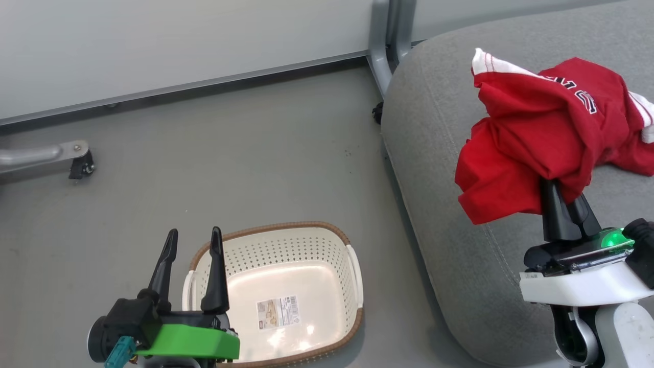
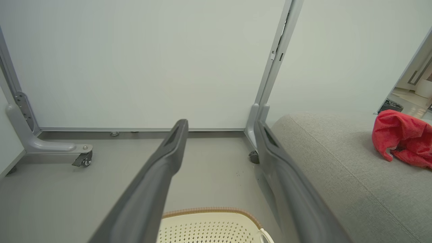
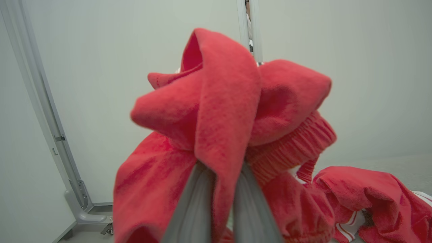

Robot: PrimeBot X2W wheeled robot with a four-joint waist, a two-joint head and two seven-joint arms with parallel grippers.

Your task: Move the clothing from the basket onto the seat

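Head view: the right gripper (image 1: 559, 191), raised over the grey seat (image 1: 460, 266), clamps red clothing (image 1: 536, 128); the left gripper (image 1: 194, 237) hovers wide apart above the basket (image 1: 276, 227) on the floor (image 1: 255, 153). Left wrist view: 2 splayed fingers (image 2: 162, 168), pale wall (image 2: 135, 67) behind. Right wrist view: another garment (image 3: 371, 195) lies on the seat

Head camera looks down on basket (image 1: 306, 245) and seat (image 1: 460, 266); the low left-wrist view (facing the wall (image 2: 135, 67)) shares both
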